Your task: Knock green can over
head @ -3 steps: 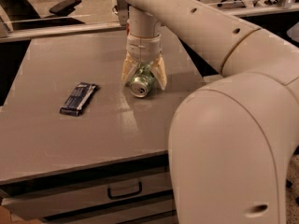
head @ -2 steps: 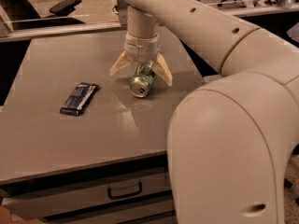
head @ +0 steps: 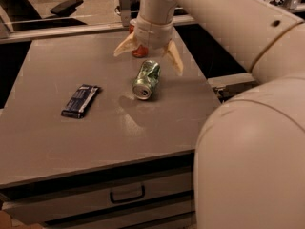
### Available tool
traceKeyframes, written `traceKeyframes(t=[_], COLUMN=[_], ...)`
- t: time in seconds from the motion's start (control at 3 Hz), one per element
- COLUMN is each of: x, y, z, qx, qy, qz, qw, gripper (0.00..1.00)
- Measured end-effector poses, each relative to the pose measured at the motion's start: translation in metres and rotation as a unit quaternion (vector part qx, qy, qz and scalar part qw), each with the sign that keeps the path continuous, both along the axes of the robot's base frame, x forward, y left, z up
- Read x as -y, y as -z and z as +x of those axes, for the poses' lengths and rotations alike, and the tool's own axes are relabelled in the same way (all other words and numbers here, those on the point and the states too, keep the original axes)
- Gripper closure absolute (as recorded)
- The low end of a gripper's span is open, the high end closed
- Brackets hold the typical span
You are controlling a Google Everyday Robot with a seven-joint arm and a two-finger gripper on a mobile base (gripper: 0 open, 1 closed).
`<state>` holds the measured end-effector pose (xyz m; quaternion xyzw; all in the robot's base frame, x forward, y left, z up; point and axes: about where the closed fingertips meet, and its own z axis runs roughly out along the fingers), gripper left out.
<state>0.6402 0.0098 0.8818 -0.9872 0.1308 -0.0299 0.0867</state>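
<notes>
The green can (head: 147, 79) lies on its side on the grey table (head: 57, 142), its silver top pointing toward the front. My gripper (head: 148, 57) hangs just above and behind it, fingers spread wide open and empty, clear of the can. One fingertip (head: 121, 49) points left, the other fingertip (head: 177, 64) points right. A red-orange can (head: 138, 50) stands behind the gripper, mostly hidden by it.
A dark blue snack bar wrapper (head: 81, 100) lies on the table's left half. The table has a drawer with a handle (head: 127, 194) at its front. My large arm (head: 248, 109) fills the right side. A chair (head: 64, 6) stands beyond the far edge.
The gripper was around the lying green can, then opened wide and lifted up and back off it. The can stays on its side.
</notes>
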Motion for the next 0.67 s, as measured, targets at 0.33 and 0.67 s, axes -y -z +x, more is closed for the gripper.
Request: traceKeyframes(t=[0.33, 0.67], x=[0.0302, 0.0302], y=[-0.0535, -0.0534], z=[-0.0015, -0.0015], qx=[0.054, 0.054], qy=[0.045, 0.045], qz=[0.014, 0.014], qw=[0.9974, 0.9974], gripper=[0.0, 0.0])
